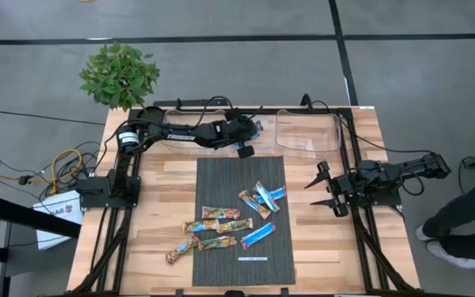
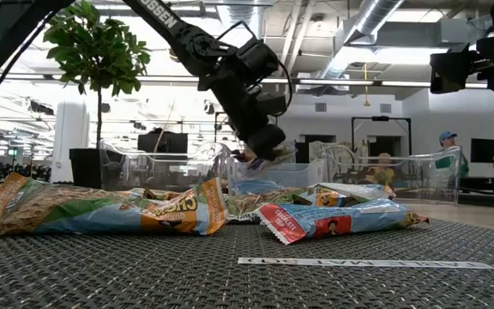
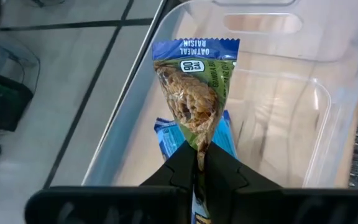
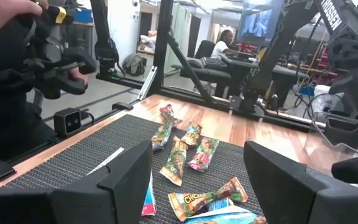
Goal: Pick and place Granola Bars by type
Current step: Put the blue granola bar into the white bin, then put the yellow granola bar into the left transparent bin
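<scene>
left gripper (image 3: 200,163) fingers clamping an oatmeal raisin bar (image 3: 195,93), i'm holding it over the clear bin (image 3: 303,118) w/ a blue bar (image 3: 166,134) inside. next: opening to drop. right gripper (image 1: 326,190) waiting open beside mat (image 1: 221,177).

Wooden-plank counter (image 1: 155,214) carries dark ribbed mat (image 1: 221,177) at centre. Two clear plastic bins sit on counter along far edge: left bin (image 1: 258,125), right bin (image 1: 308,132). Granola bars (image 1: 221,223) lie scattered on mat's near half; thin white strip (image 1: 252,258) lies near mat's front edge.
</scene>
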